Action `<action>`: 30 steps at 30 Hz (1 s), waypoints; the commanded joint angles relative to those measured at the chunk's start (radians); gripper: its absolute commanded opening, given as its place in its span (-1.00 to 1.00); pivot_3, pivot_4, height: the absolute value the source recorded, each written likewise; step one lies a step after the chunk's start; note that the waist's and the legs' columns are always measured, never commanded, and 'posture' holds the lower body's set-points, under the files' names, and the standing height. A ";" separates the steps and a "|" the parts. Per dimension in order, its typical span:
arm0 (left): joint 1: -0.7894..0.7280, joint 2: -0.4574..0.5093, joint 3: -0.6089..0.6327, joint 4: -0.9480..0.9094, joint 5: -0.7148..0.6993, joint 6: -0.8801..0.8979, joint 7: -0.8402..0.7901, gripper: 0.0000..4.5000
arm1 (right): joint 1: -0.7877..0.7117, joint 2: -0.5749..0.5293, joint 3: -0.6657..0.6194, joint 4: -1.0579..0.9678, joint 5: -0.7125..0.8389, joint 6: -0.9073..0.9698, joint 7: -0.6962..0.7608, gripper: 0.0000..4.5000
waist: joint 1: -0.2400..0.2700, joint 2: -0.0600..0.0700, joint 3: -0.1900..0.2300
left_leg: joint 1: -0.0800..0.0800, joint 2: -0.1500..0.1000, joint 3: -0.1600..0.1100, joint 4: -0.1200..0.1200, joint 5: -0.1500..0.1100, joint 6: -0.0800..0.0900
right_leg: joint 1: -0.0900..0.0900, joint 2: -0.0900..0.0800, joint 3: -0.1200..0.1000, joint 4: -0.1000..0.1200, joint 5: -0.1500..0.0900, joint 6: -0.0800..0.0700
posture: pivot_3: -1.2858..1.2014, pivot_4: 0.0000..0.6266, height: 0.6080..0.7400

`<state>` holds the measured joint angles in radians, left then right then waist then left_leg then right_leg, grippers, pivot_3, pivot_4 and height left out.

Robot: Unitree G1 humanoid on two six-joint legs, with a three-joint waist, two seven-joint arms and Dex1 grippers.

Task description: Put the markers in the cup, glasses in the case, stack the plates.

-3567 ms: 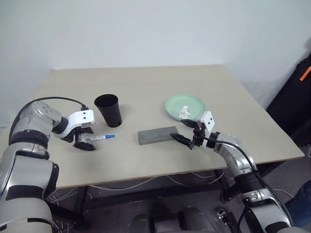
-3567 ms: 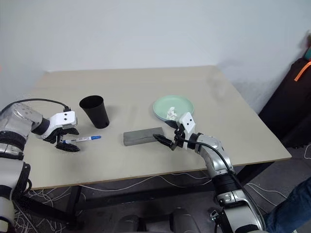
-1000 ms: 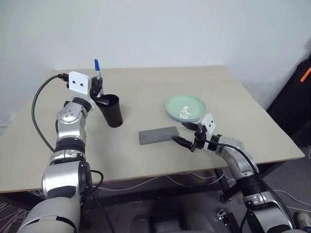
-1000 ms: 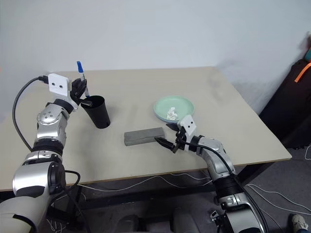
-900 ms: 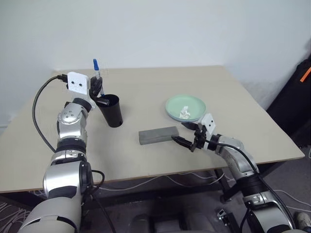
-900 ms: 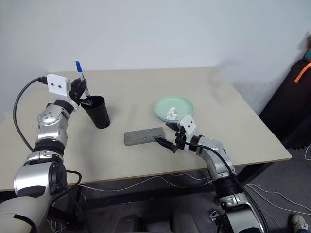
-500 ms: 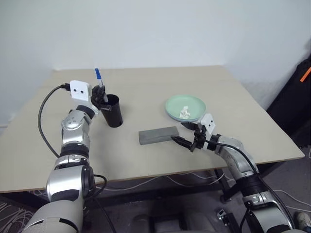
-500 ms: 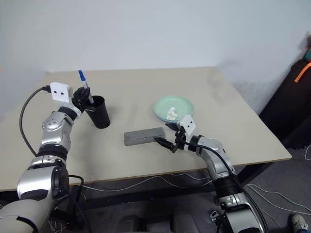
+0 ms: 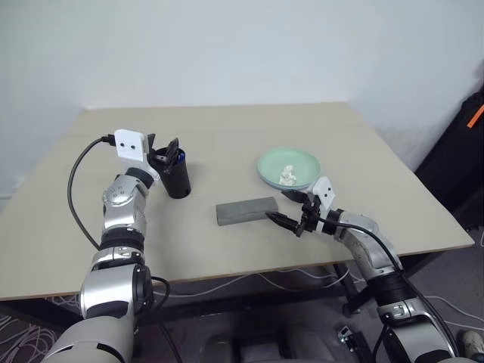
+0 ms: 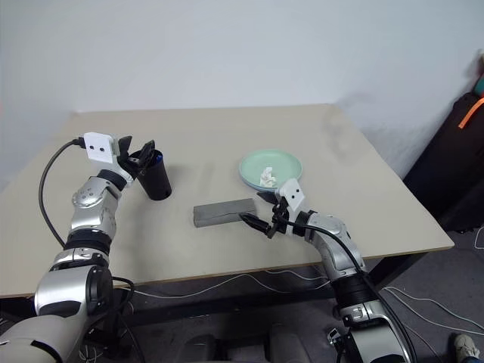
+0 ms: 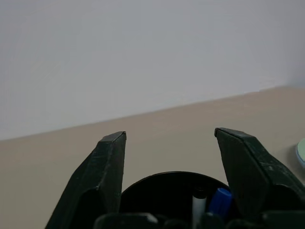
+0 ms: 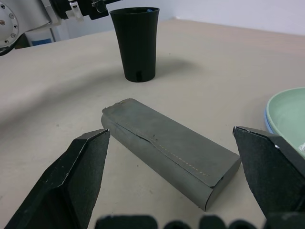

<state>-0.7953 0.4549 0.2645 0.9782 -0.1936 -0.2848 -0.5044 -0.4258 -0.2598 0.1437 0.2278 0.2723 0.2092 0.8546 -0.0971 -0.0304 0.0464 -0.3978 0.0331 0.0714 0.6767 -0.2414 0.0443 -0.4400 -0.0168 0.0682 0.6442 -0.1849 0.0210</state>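
Hovering at the rim of the tall black tapered plastic cup (image 9: 177,175), the left gripper (image 9: 161,151) has its two black fingers (image 11: 102,176) spread wide and empty, one to each side of the cup's mouth. Between those fingers, inside the cup, stand the two white-barrelled markers (image 11: 208,204), the blue end of one beside the black end of the other. The right gripper (image 9: 290,220) is level over the tan table (image 9: 227,136), fingers fully apart and holding nothing. Just ahead of its fingertips, between them in the right wrist view, lies the matte grey rectangular case (image 12: 169,149), closed. Beyond and beside the right fingers sits the mint green round plate (image 9: 287,165) stacked on a light blue one, a small white lumpy object (image 9: 287,175) on top.
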 commanded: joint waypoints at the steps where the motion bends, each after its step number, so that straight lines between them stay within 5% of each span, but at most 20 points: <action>1: -0.008 -0.001 0.025 -0.068 -0.034 -0.004 0.004 0.39 | -0.019 -0.006 -0.015 -0.049 0.011 -0.006 0.006 1.00 | 0.000 0.000 0.000 | 0.000 0.000 0.000 0.000 0.000 0.000 | 0.000 0.000 0.000 0.000 0.000 0.000 | 0.03 -1.00 1.00; 9: 0.116 -0.025 0.041 -0.382 -0.156 0.124 -0.066 0.39 | -0.033 -0.005 -0.046 -0.084 0.033 0.010 -0.015 1.00 | 0.000 0.000 0.000 | 0.000 0.000 0.000 -0.001 0.000 0.000 | 0.000 0.000 0.001 -0.001 0.000 0.000 | 0.03 -1.00 1.00; 19: 0.574 0.018 0.008 -1.001 -0.256 0.410 -0.127 0.39 | -0.067 -0.037 -0.075 -0.069 0.066 0.029 0.029 1.00 | -0.001 0.001 0.000 | 0.002 0.002 0.001 -0.003 0.000 -0.001 | 0.000 0.000 0.002 -0.001 -0.001 -0.002 | 0.03 -1.00 1.00; 24: 0.703 0.004 -0.018 -1.059 -0.210 0.408 -0.105 0.39 | -0.088 -0.061 -0.089 -0.041 0.073 0.035 0.059 1.00 | 0.000 0.002 0.000 | 0.002 0.004 0.000 -0.002 0.000 -0.001 | 0.001 -0.002 0.001 -0.001 -0.002 -0.004 | 0.03 -1.00 1.00; 30: 0.673 -0.059 -0.037 -0.984 -0.146 0.343 -0.038 0.39 | -0.120 -0.112 -0.125 -0.011 0.089 0.048 0.093 1.00 | 0.000 0.002 0.000 | 0.003 0.002 0.000 -0.002 0.000 -0.001 | 0.001 -0.003 0.000 -0.001 -0.002 -0.004 | 0.03 -1.00 1.00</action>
<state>-0.0892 0.3977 0.2225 0.0052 -0.3526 0.0950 -0.5631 -0.5147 -0.3563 0.0532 0.2263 0.3373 0.2608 0.9362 -0.0972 -0.0285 0.0466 -0.3953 0.0348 0.0715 0.6744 -0.2415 0.0436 -0.4389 -0.0191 0.0680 0.6428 -0.1864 0.0168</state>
